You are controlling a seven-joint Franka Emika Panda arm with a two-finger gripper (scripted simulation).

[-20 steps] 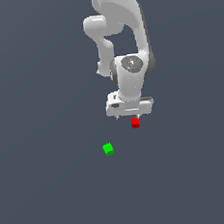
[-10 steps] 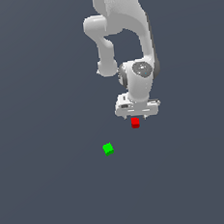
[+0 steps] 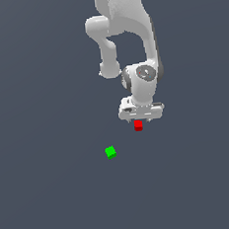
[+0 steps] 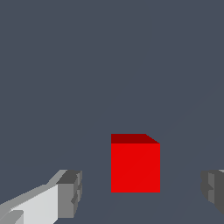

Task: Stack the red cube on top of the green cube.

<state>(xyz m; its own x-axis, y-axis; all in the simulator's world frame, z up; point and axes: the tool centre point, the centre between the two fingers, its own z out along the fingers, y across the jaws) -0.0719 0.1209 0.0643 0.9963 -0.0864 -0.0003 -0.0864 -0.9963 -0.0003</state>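
The red cube point(image 3: 138, 126) lies on the dark grey floor directly under my gripper point(image 3: 140, 119). In the wrist view the red cube point(image 4: 135, 166) sits between my two fingertips point(image 4: 70, 192), with a gap on each side, so my gripper point(image 4: 142, 194) is open and not touching it. The green cube point(image 3: 110, 152) lies apart on the floor, toward the exterior view's left of the red cube and nearer the camera. It does not show in the wrist view.
The floor point(image 3: 55, 201) is a plain dark grey surface. The white arm point(image 3: 128, 31) rises above the gripper toward the top of the exterior view.
The hand has turned at the wrist, shifted slightly to the exterior view's right and come down closer over the red cube. Neither cube has moved.
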